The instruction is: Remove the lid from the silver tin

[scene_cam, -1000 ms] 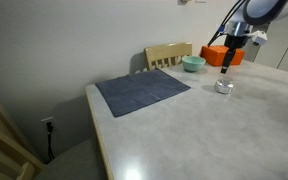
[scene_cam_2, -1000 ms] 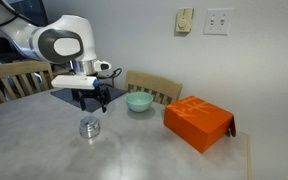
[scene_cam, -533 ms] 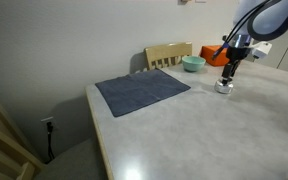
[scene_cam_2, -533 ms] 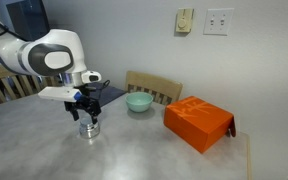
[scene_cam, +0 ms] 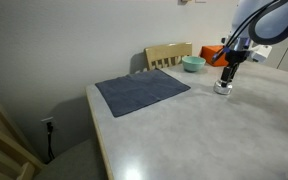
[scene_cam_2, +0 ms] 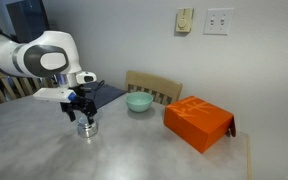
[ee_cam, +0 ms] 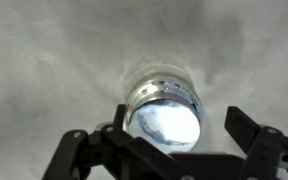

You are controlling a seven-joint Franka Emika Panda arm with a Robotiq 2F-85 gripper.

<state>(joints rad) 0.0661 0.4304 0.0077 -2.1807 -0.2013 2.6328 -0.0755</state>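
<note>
The silver tin [ee_cam: 164,98] stands on the grey table with its shiny round lid [ee_cam: 164,128] on top. It shows small in both exterior views [scene_cam: 224,88] [scene_cam_2: 88,128]. My gripper [ee_cam: 177,130] is lowered over the tin, fingers open on either side of the lid, one finger close to its rim and the other with a gap. In both exterior views the gripper [scene_cam: 227,78] [scene_cam_2: 84,115] is right above the tin.
A teal bowl [scene_cam_2: 138,102] and an orange box [scene_cam_2: 197,123] stand further along the table. A dark grey mat [scene_cam: 141,91] lies on the table [scene_cam: 204,130]. Wooden chairs [scene_cam: 168,55] stand at the table's edges.
The arm moved over the tin and came down, bringing the open fingers around the lid. The tin has moved slightly.
</note>
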